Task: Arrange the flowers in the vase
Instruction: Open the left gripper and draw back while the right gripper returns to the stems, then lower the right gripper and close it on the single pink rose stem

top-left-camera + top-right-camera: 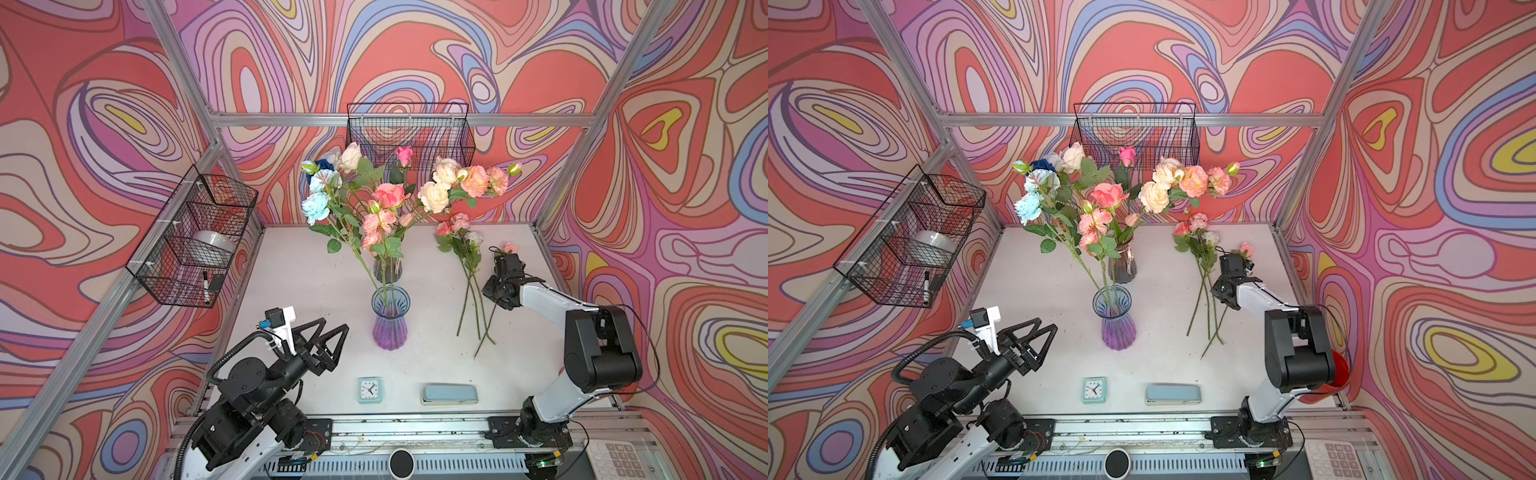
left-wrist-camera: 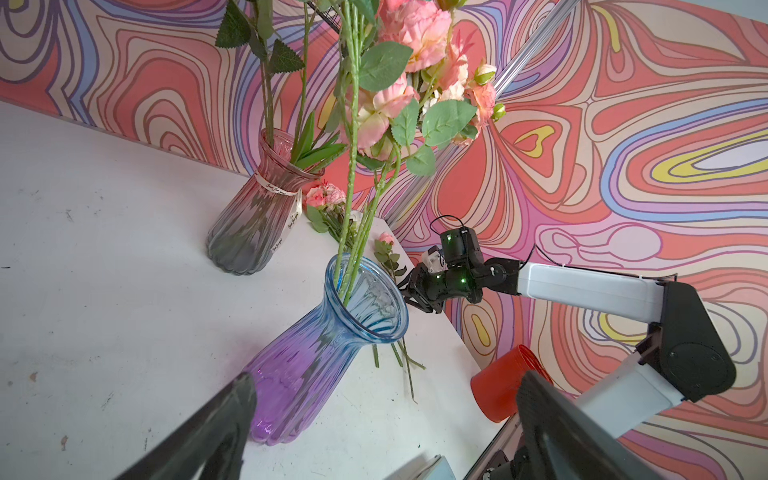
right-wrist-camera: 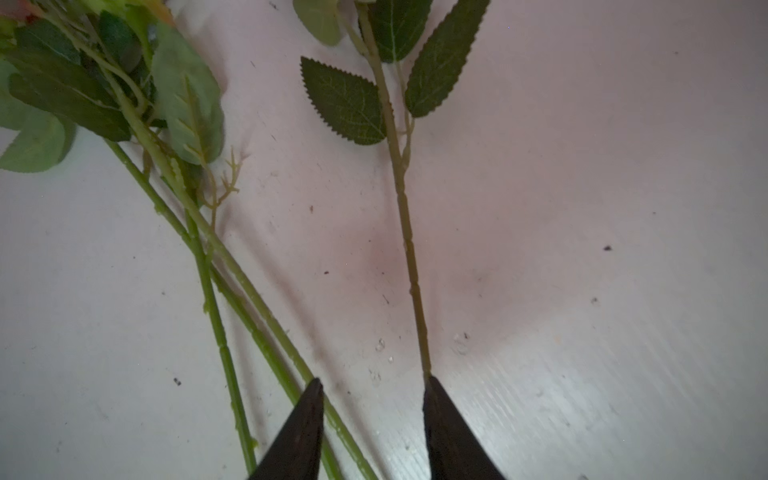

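Found left fingers (image 2: 216, 428) released wide, empty, near the blue-to-purple ribbed glass vase (image 1: 390, 328) with leafy long-stemmed roses (image 1: 377, 222) in it. Saw right fingers (image 3: 301, 436) parted, low over the white surface (image 1: 299, 299), one against a loose rose stem (image 3: 409, 249), nothing clamped. Spotted three more stems (image 3: 206, 262) lying just beside.

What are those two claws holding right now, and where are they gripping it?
Nothing. The left gripper hangs open and empty; the right gripper stands open over a lying flower's stem, not clamped on it.
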